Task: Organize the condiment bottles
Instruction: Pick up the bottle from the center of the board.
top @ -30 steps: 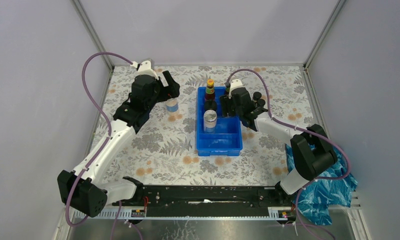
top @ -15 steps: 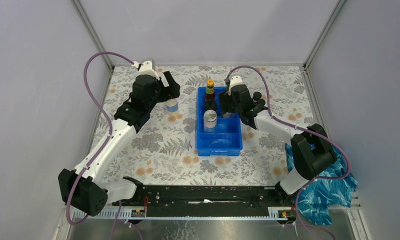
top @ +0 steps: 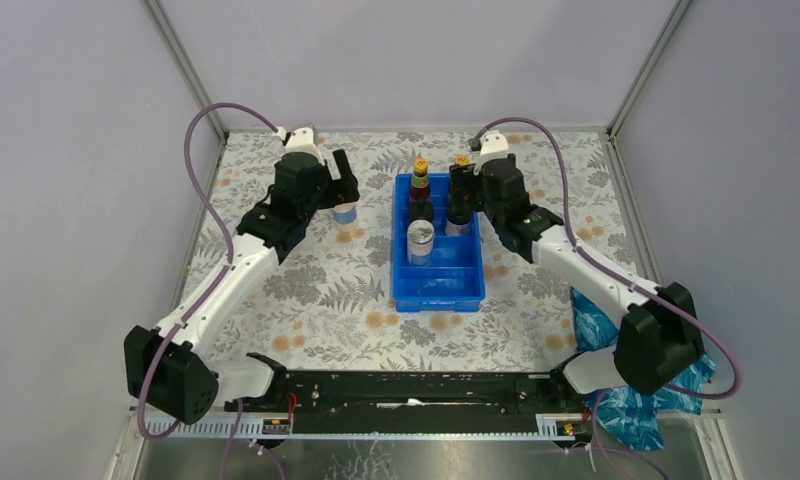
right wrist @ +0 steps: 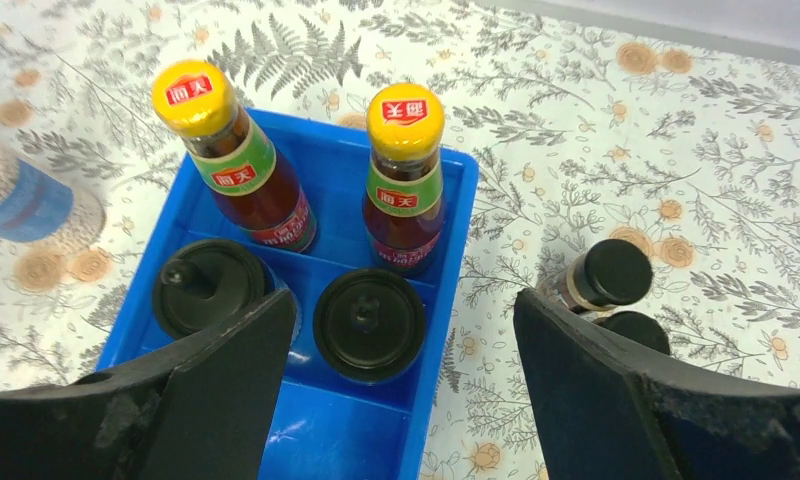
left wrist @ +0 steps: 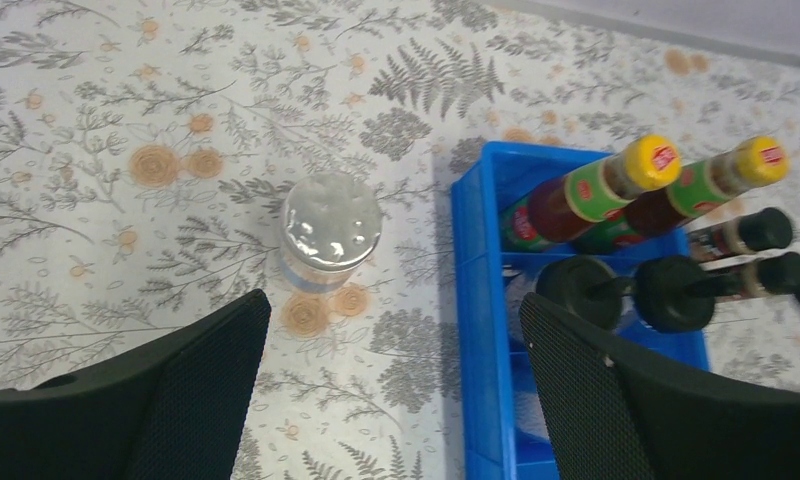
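**End effectors both released; three containers stand outside the tray**

Left end effector [left wrist: 393, 320] hangs with its fingers spread wide and nothing between them. Right end effector [right wrist: 404, 310] is likewise spread and empty, above the far end of the blue tray [top: 446, 285] in the middle of the counter [top: 316, 300].

At the tray's 12 o'clock end stand the two dark red bottles [right wrist: 251, 185] [right wrist: 404, 190]. They look tall, rigid and top-heavy, so I would grip the body below the label rather than the slick yellow cap.

Just toward 6 o'clock of them sit the two black-domed bottles [right wrist: 211, 285] [right wrist: 368, 322]. Their rounded caps offer poor purchase, so the neck or body is the better hold.

One silver-lidded jar [top: 420, 240] stands further toward 6 o'clock in the tray. Its twin [left wrist: 331, 235] stands on the counter at 9 o'clock of the tray, ahead of the left end effector. It looks squat, stable and smooth-sided, and probably wants a wide grasp across the body under the lid.

Smallest are the two short dark jars [right wrist: 608, 275] on the counter at 3 o'clock of the tray. One is half hidden by a finger. They look light and easily toppled.

In the way are the tray wall and the packed bottles, which leave little room for fingers. A blue patterned cloth [top: 676, 385] lies well apart at 4 o'clock.
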